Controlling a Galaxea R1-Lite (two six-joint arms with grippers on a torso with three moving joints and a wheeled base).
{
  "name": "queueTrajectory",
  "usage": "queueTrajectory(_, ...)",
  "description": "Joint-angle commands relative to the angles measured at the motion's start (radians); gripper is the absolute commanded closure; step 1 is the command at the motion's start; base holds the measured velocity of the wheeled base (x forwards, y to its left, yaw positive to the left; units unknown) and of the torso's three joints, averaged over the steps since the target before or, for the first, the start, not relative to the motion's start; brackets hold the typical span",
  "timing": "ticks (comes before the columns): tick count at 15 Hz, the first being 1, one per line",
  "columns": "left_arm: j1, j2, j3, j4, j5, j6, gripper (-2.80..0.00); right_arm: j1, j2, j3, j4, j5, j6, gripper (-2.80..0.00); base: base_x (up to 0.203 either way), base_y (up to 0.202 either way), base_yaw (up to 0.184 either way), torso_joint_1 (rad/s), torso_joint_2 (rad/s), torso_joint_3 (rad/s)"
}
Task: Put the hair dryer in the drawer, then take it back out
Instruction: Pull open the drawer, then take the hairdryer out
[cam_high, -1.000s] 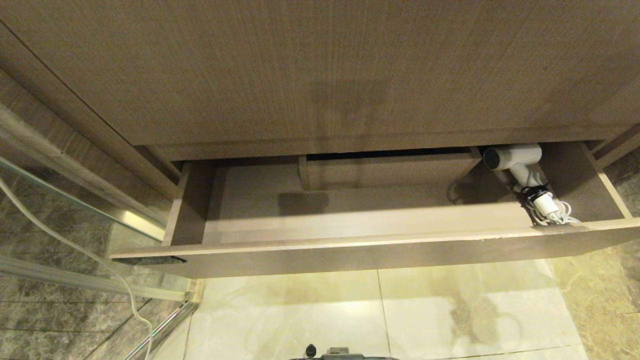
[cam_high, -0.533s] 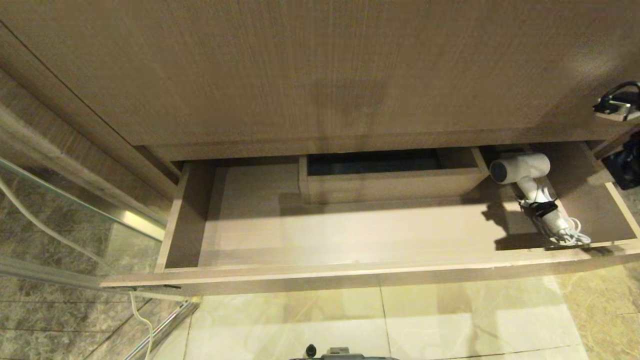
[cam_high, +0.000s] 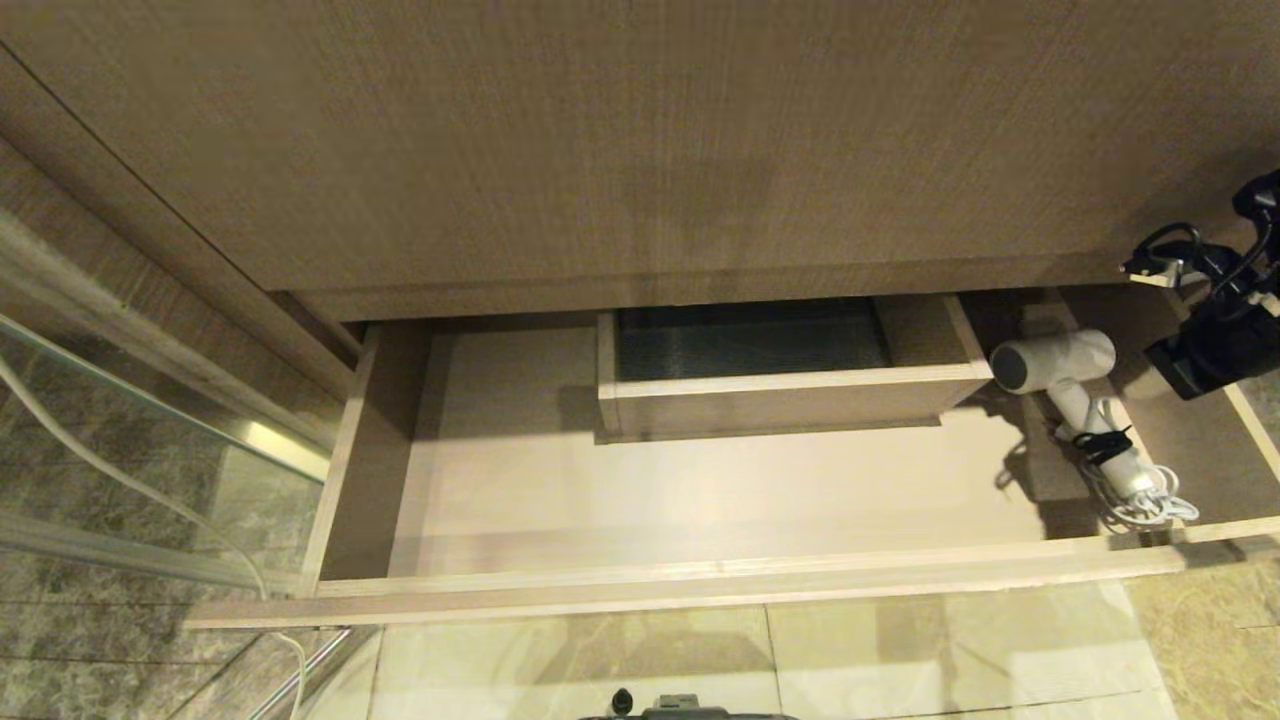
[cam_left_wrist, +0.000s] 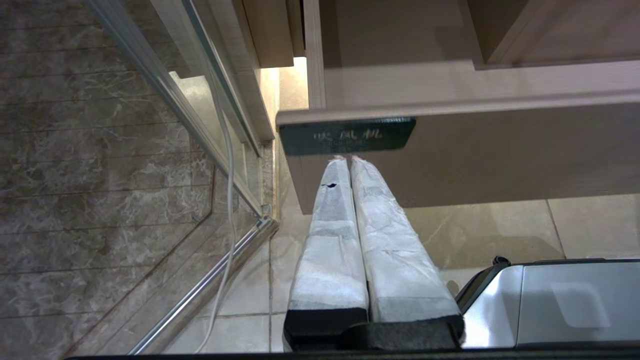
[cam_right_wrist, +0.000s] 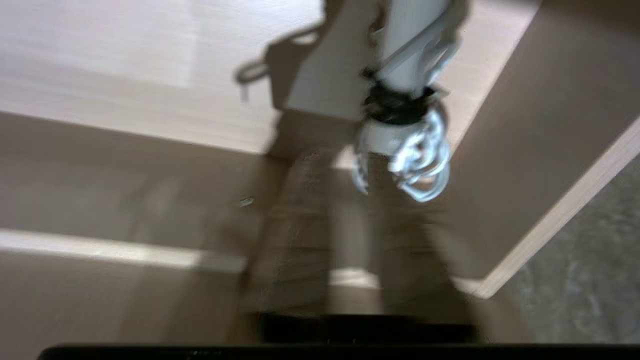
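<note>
The drawer (cam_high: 700, 590) is seen pulled wide open below the taller wood-grain panel (cam_high: 640, 150), its pale floor lit and mostly bare. At the back a boxed cut-out (cam_high: 780, 385) is set into it. The hair dryer (cam_high: 1065, 365) is laid on the drawer floor in the right end, just beside the cut-out's right corner — its short barrel is turned so that the grey round end faces toward the cut-out, and the white handle slants toward the drawer front. A black strap (cam_high: 1100, 445) is wound around the handle, and the coiled cord (cam_high: 1150, 505) is bunched against the inside of the front wall.

The right hand (cam_right_wrist: 357, 240) is shown in the right wrist view above the dryer's cord end, blurred; its two fingers (cam_right_wrist: 292, 235) appear slightly parted with a narrow gap, and nothing is gripped. In the head view only the arm's dark wrist is seen, over the drawer's right side wall, apart from the dryer.

The left hand (cam_left_wrist: 347, 157) is parked low outside the drawer — its wrapped fingers (cam_left_wrist: 385, 235) are pressed together, closed on nothing, with the tips just below the small dark label (cam_left_wrist: 347, 136) at the left end of the drawer front. A tiled floor (cam_high: 900, 660) lies beneath.
</note>
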Motion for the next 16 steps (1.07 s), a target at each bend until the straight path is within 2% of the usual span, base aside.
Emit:
queueTrajectory(1, 0.000, 0.001, 0.000, -0.001, 0.001, -0.001, 0.00, -0.028, 0.050, -0.021, 0.008, 0.001, -0.055, -2.80, 0.000, 0.000, 0.000, 0.000, 0.00, 0.000)
queueTrajectory(5, 0.000, 0.002, 0.000, -0.001, 0.001, -0.001, 0.00, -0.049, 0.112, -0.038, -0.002, 0.001, -0.057, -2.80, 0.000, 0.000, 0.000, 0.000, 0.00, 0.000)
queueTrajectory(12, 0.000, 0.002, 0.000, -0.001, -0.001, -0.001, 0.00, -0.052, 0.307, -0.189, -0.023, -0.001, -0.048, -2.80, 0.000, 0.000, 0.000, 0.000, 0.00, 0.000)
queueTrajectory(16, 0.000, 0.001, 0.000, -0.001, 0.001, -0.001, 0.00, -0.051, 0.366, -0.191, -0.074, 0.002, 0.001, -2.80, 0.000, 0.000, 0.000, 0.000, 0.00, 0.000)
